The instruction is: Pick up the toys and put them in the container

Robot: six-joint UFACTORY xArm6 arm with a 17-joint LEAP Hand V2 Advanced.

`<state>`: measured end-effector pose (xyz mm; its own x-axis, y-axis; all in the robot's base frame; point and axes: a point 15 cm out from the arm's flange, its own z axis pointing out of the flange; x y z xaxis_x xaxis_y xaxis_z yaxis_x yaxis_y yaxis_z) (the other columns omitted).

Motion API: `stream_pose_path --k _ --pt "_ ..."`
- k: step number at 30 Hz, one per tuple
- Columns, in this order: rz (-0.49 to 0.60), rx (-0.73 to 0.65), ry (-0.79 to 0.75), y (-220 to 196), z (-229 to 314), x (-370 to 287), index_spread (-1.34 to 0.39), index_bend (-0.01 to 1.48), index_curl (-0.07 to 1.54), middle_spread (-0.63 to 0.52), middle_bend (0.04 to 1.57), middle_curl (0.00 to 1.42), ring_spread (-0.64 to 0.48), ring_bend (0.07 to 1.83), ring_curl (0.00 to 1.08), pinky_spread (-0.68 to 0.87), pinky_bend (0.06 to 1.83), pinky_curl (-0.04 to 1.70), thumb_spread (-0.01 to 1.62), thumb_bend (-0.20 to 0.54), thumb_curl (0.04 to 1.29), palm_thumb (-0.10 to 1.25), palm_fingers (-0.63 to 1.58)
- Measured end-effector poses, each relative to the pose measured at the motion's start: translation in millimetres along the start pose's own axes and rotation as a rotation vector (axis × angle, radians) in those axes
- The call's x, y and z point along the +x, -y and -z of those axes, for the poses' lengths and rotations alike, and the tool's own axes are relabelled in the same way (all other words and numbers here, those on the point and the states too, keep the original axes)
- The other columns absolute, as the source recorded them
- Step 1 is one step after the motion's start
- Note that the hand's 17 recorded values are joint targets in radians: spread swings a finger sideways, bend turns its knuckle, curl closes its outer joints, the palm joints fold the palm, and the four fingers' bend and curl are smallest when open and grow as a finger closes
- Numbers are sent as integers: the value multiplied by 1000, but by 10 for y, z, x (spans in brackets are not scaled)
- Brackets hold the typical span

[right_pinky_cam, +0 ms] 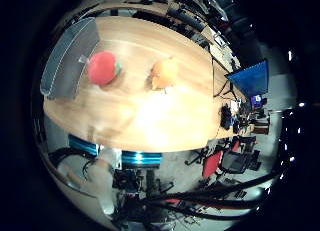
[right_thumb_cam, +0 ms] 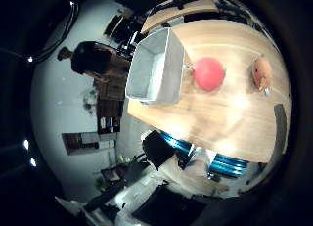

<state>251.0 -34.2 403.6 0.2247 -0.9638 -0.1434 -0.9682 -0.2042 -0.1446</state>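
Observation:
A red round toy point(right_pinky_cam: 103, 67) and an orange toy point(right_pinky_cam: 165, 73) lie side by side on a light wooden table point(right_pinky_cam: 150, 116). A grey rectangular container point(right_thumb_cam: 156, 67) stands at the table's end, beside the red toy point(right_thumb_cam: 207, 73); it looks empty. The orange toy point(right_thumb_cam: 260, 71) lies farther from the container. My hand point(right_thumb_cam: 181, 177) is well above the table, off its long edge, away from both toys. It holds nothing.
A dark flat strip point(right_thumb_cam: 279, 123) lies on the table near one edge. Beyond the table are a blue screen point(right_pinky_cam: 252, 81), desks and a red chair point(right_pinky_cam: 212, 163).

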Motion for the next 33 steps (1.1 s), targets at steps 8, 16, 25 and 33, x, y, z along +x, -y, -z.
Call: stream_pose_path --k 8,16,25,33 --pt "17 0 1 14 5 -46 -457 159 265 -99 249 362 -16 483 222 435 501 259 1035 -26 269 189 291" --pt "16 -5 4 14 -16 -50 -461 160 268 -99 259 363 -13 487 218 434 508 251 1036 -26 269 189 290" --pt "28 32 -10 181 -37 -95 -462 132 253 -106 249 358 -34 557 230 438 541 251 1018 -25 273 198 302" --pt "66 -50 -8 496 -428 -139 -461 139 238 -125 247 357 -46 607 239 431 603 263 996 -27 278 211 261"
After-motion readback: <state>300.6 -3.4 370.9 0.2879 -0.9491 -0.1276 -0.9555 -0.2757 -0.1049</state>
